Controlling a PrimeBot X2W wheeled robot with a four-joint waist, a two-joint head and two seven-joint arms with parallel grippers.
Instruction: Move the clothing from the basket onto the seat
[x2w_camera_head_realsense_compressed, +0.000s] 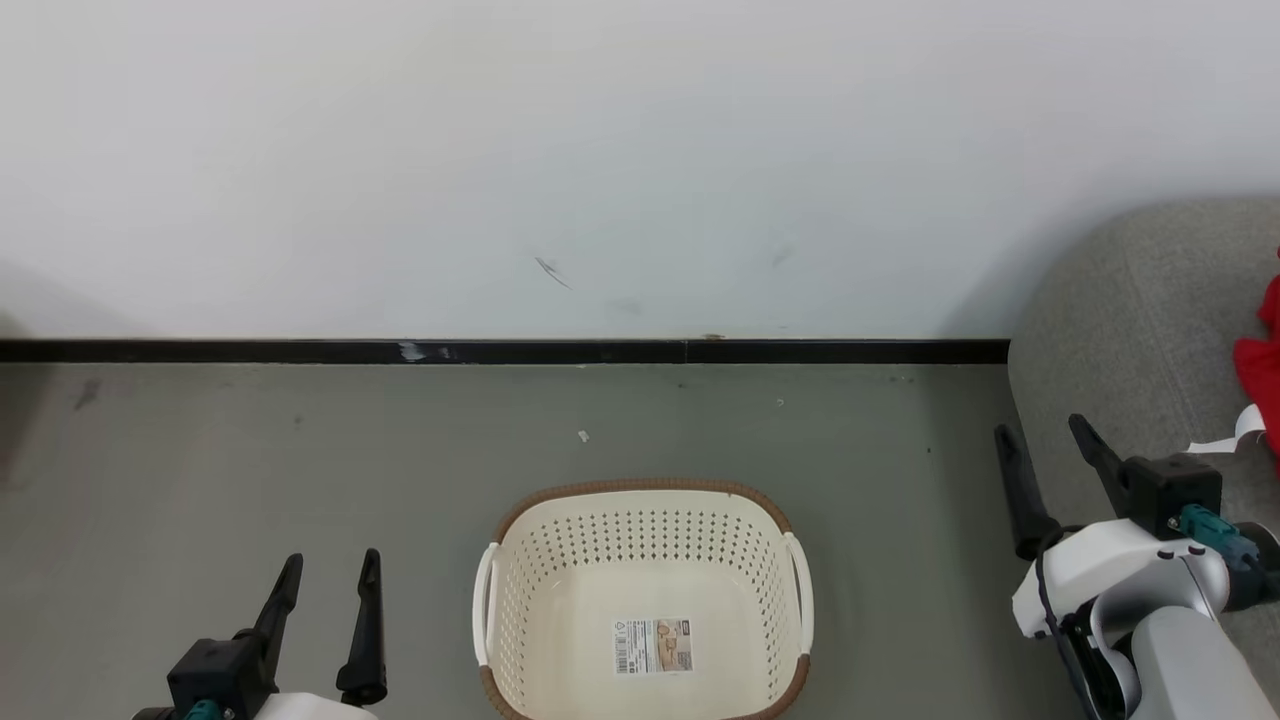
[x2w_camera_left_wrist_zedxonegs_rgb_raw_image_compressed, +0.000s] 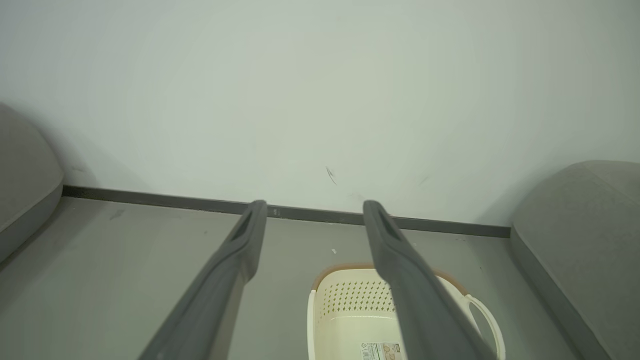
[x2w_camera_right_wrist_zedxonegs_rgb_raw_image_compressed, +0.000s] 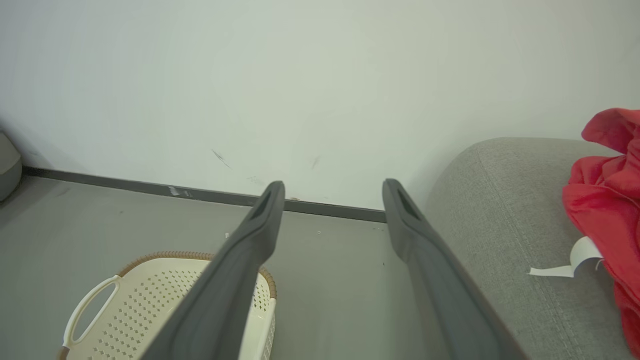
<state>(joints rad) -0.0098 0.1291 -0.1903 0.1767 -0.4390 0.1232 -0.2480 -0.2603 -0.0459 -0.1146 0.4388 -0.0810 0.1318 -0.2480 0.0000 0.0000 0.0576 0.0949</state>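
Here lie one basket, one clothing heap.

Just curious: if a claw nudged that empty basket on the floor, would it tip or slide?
Probably slide: the basket looks like thin perforated plastic and empty, so likely light. Its wide flat bottom makes tipping unlikely.

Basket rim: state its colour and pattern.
The rim is brown with a woven look, topping the cream perforated basket. Head view shows it best.
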